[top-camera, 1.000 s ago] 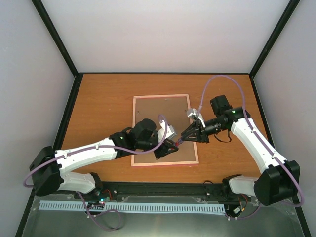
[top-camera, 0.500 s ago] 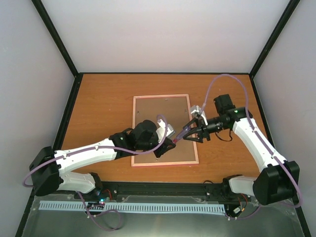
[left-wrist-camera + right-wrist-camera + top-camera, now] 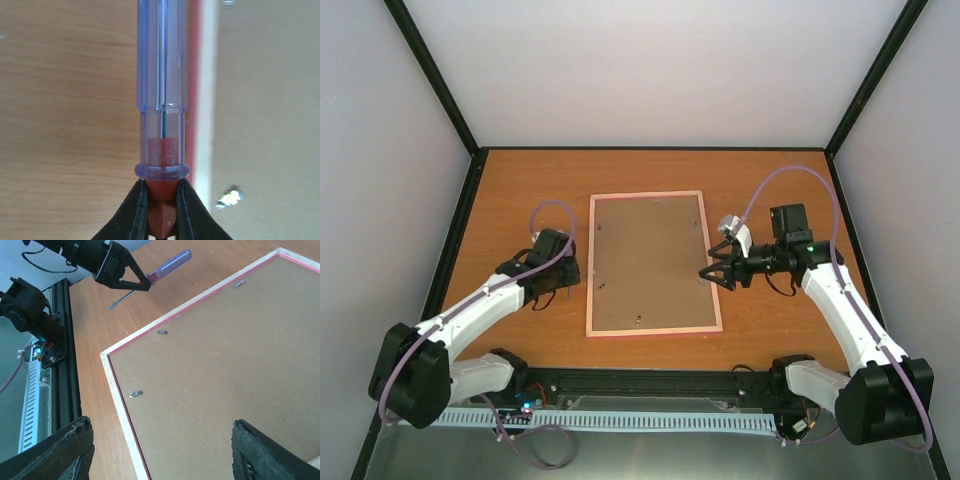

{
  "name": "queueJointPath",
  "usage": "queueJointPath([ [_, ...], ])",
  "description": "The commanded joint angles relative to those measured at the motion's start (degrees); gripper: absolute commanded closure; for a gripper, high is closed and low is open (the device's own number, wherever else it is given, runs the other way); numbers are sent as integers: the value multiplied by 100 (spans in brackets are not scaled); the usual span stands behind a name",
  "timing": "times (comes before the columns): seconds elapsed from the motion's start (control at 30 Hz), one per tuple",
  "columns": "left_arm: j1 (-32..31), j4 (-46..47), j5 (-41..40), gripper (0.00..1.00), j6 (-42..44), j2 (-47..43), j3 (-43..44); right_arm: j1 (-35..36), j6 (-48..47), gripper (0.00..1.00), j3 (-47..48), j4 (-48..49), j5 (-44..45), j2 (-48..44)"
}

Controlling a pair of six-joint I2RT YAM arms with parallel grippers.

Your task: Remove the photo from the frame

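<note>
left gripper [image 3: 162, 202] was pinched on the screwdriver [image 3: 162, 75] by its red neck, right gripper [image 3: 717, 272] gaped beside the frame [image 3: 650, 194] lying back-up, photo hidden inside, so that skinny hold could've let the tool swivel

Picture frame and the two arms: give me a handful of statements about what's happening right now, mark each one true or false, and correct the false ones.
1. The frame lies flat with its brown back facing up. True.
2. The left fingers are shut on the screwdriver. True.
3. The right fingers grip the frame's edge. False: they stand open and hold nothing, beside the frame's right edge.
4. The screwdriver is poking at a clip on the frame's back. False: it is held off to the frame's left, over the table.
5. Small metal clips sit along the border of the back. True.
</note>
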Motion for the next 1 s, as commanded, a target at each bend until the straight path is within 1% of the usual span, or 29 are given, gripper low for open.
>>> queueJointPath([
  [0.0,509,-373,-477,99,-632,-89,-15,-8,24,27,-10,145,108,47],
  [0.07,691,-404,-561,99,-652,88,-51,-3,1,27,3,129,72,68],
  [0.13,835,-477,-391,99,-601,471,24,-4,-6,27,-1,108,50,76],
  [0.3,864,-549,-359,98,-583,1508,209,-3,-37,27,-11,79,-25,91],
  [0.4,863,-422,-345,96,-585,1748,152,-7,-46,27,-6,62,-15,134],
  [0.43,863,-347,-322,94,-601,1738,72,-6,-53,27,-5,55,-23,144],
  [0.47,864,-280,-306,87,-615,1713,4,-3,-58,27,-5,53,-36,154],
  [0.5,868,-248,-291,75,-635,1702,-50,-3,-58,27,-7,53,-46,167],
  [0.53,864,-218,-276,67,-639,1716,-77,-3,-69,27,3,48,-50,186],
  [0.57,865,-202,-260,63,-637,1719,-90,-3,-74,27,10,46,-50,201],
  [0.63,863,-166,-222,59,-631,1705,-81,-5,-84,27,22,29,-57,236],
  [0.73,867,-86,-178,57,-587,1490,-21,-3,-121,28,35,9,-53,261],
  [0.83,867,-26,-98,56,-483,1082,49,-4,-161,28,14,9,-9,264],
  [0.97,863,-231,-205,52,-374,479,314,-3,-145,28,-38,79,151,285],
])
